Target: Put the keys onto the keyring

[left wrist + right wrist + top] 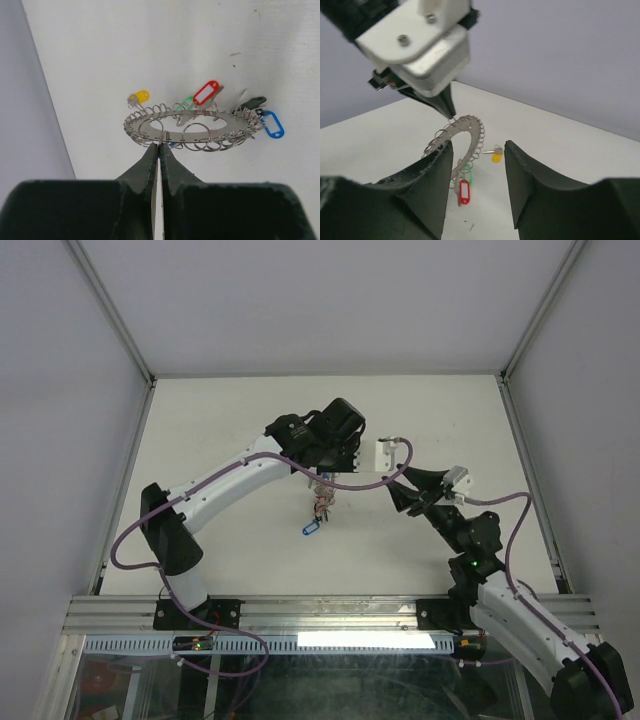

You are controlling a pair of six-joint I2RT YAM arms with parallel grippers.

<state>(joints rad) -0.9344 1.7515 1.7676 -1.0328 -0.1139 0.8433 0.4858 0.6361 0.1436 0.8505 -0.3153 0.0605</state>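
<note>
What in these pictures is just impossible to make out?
- Top view: the keyring is tiny and half under the left gripper; its keys cannot be counted.
- Right wrist view: the ring's near part is hidden behind a finger of the right gripper.
- Left wrist view: it is unclear whether the blue tag hangs from the ring or lies loose.

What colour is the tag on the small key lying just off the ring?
Yellow tag; shows best in the left wrist view.
</note>
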